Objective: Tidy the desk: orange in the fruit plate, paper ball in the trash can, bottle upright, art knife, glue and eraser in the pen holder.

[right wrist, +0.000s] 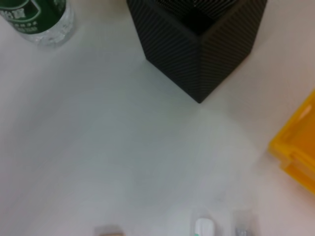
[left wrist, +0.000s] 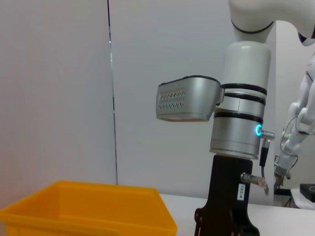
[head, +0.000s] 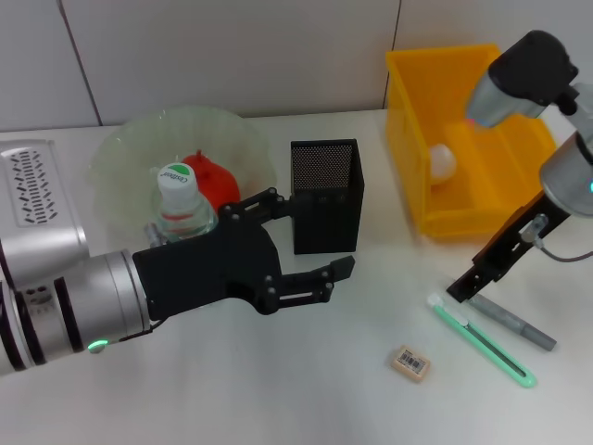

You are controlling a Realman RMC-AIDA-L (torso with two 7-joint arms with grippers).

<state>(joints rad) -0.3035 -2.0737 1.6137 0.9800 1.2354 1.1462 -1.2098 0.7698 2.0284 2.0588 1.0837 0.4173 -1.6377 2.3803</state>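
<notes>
The orange [head: 211, 181] lies in the pale green fruit plate [head: 125, 153]. In front of it the bottle [head: 181, 202] stands upright, also in the right wrist view [right wrist: 39, 19]. My left gripper [head: 315, 234] hovers open just right of the bottle, in front of the black mesh pen holder [head: 326, 195], nothing between its fingers. The paper ball [head: 442, 160] rests inside the yellow trash can [head: 482, 199]. My right gripper [head: 463, 289] hangs over the ends of the green art knife [head: 482, 341] and grey glue stick [head: 512, 322]. The eraser [head: 410, 362] lies near the front.
The trash can [left wrist: 88, 206] fills the low corner of the left wrist view, with the right arm [left wrist: 241, 123] standing beside it. The pen holder [right wrist: 197, 39] and a corner of the trash can [right wrist: 298, 152] show in the right wrist view.
</notes>
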